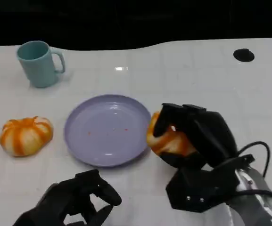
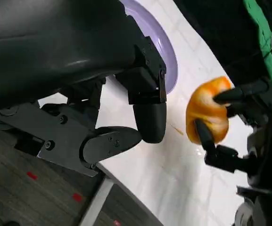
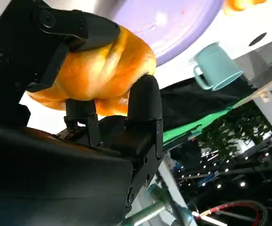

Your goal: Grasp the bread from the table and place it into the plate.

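Two pieces of bread, one plate and one mug were on the white tabletop [image 1: 197, 75]. The right hand [image 1: 192, 136] had its fingers [image 3: 143, 101] wrapped around one orange-and-white bread [image 1: 166, 141], gripping it from several sides; the bread was just beside the rim of the purple plate [image 1: 105, 129], on the side nearest those fingers. It was lifted off the tabletop. The second bread [image 1: 25, 135] lay beyond the plate from the right fingers, well apart from them. The single teal mug [image 1: 39, 63] stood farther off, past the plate. The left hand [image 1: 77, 200] was near the plate's close edge, its fingers [image 2: 147, 117] curled inward with nothing in them.
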Motion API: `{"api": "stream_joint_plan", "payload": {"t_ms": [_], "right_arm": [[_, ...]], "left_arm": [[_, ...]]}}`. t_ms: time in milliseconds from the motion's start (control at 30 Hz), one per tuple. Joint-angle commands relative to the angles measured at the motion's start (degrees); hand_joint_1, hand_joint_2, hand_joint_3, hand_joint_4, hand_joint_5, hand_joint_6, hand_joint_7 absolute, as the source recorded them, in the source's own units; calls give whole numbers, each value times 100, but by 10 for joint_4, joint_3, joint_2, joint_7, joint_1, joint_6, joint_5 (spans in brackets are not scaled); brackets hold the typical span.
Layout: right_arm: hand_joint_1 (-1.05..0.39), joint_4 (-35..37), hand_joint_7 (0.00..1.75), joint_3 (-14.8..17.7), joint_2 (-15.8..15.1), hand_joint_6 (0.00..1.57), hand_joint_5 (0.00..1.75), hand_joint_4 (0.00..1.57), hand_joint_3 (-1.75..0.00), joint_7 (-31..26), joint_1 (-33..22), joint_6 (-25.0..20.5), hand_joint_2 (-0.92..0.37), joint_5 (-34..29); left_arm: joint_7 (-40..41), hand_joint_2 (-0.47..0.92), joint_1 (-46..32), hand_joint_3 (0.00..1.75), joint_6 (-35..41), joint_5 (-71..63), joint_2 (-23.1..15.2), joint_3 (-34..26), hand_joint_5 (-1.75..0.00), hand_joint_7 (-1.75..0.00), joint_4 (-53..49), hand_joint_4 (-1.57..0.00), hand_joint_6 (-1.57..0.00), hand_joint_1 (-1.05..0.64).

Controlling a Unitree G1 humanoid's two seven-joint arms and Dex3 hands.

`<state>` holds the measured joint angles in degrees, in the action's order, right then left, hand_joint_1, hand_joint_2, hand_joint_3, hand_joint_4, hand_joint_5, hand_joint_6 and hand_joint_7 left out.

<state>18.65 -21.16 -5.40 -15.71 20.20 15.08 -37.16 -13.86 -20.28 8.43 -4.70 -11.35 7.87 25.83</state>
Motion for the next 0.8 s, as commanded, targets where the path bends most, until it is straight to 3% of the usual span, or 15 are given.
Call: {"api": "stream_joint_plan", "payload": {"t_ms": [33, 133, 567, 600, 667, 733, 767, 800], "right_arm": [[-9, 62, 165, -8, 20, 77, 175, 99, -141, -20, 50, 32, -24, 9], [-11, 96, 174, -14, 37, 74, 175, 100, -142, -19, 80, 30, -25, 10], [-17, 282, 175, -31, 115, 66, 175, 95, -132, -28, 205, 29, -32, 24], [-17, 295, 168, -28, 122, 66, 175, 94, -128, -23, 213, 26, -35, 31], [-17, 318, 116, -19, 135, 75, 175, 89, -116, 0, 228, 18, -40, 53], [-16, 338, 82, -8, 147, 80, 175, 79, -99, 38, 244, 8, -48, 81], [-18, 346, 61, -4, 150, 77, 156, 64, -80, 58, 251, 3, -57, 93], [-19, 353, 49, -1, 152, 76, 139, 59, -69, 77, 256, 0, -63, 102]], "left_arm": [[8, 79, -3, 67, -7, -2, 2, 2, -175, -125, -4, -62, -63, -19], [9, 79, -4, 66, -8, -7, 1, 4, -175, -124, -4, -62, -63, -19], [9, 80, -7, 65, -13, -7, 6, 6, -175, -124, -8, -62, -64, -20], [9, 80, -7, 65, -14, -7, 6, 6, -175, -124, -9, -62, -64, -20], [10, 80, -7, 65, -17, -8, 6, 7, -175, -124, -11, -63, -64, -20], [11, 80, -7, 64, -19, -10, 6, 8, -175, -124, -12, -63, -64, -20], [11, 80, -6, 64, -19, -10, 6, 8, -175, -124, -13, -63, -64, -20], [11, 80, -6, 64, -19, -10, 6, 9, -175, -124, -13, -63, -64, -20]]}}
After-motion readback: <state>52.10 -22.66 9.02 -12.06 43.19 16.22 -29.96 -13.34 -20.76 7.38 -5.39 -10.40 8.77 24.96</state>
